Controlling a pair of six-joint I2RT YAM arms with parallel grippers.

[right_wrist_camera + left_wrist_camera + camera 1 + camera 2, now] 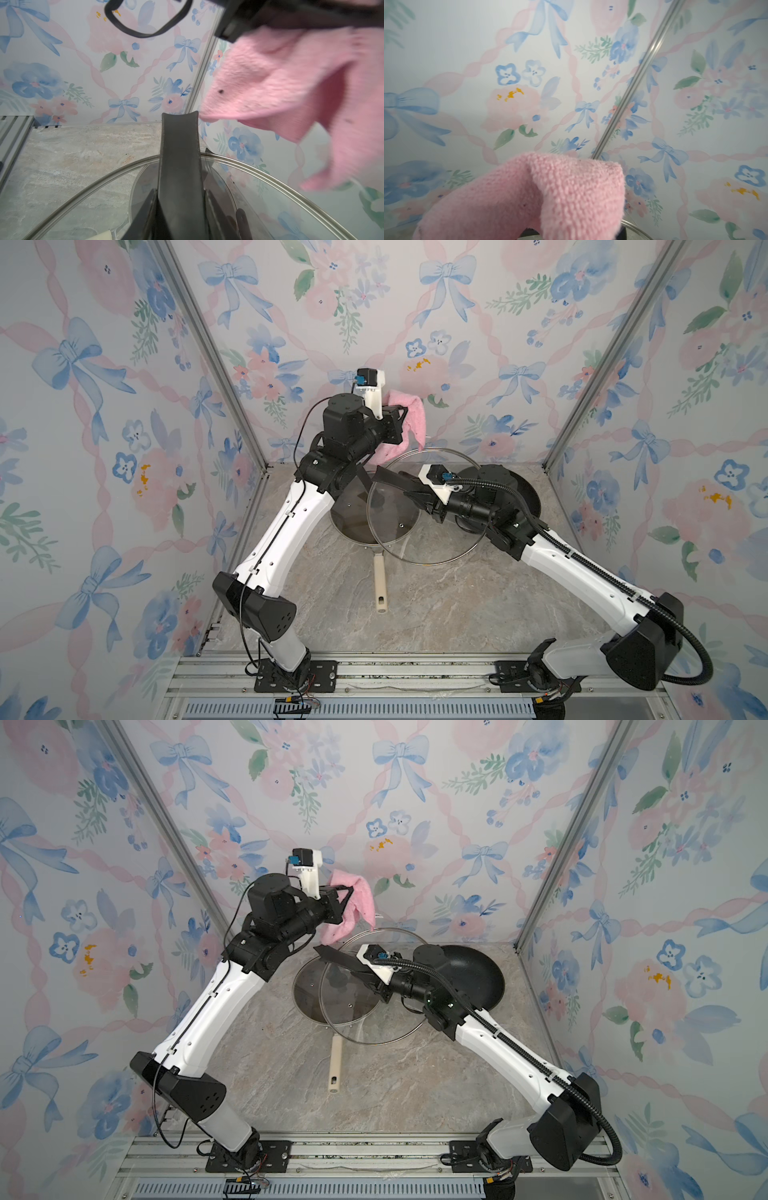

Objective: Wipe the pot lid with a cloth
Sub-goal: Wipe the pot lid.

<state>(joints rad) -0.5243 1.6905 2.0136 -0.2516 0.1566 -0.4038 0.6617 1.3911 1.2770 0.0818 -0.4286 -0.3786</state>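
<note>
Above the marbled tabletop (436, 605) at centre frame, the right gripper (409, 489), clamped on the black handle (178, 166) of a round steel-rimmed glass pot lid (399, 531), holds it tilted just under a fuzzy pink cloth (411, 410) pinched by the closed left gripper (402, 414), which must next press down to wipe.

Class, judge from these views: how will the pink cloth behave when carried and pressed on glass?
Probably floppy: the pink cloth droops in folds from the shut left gripper. Likely light, since one pinch carries it. Its fuzzy pile should drag, not slide, on the glass lid.
</note>
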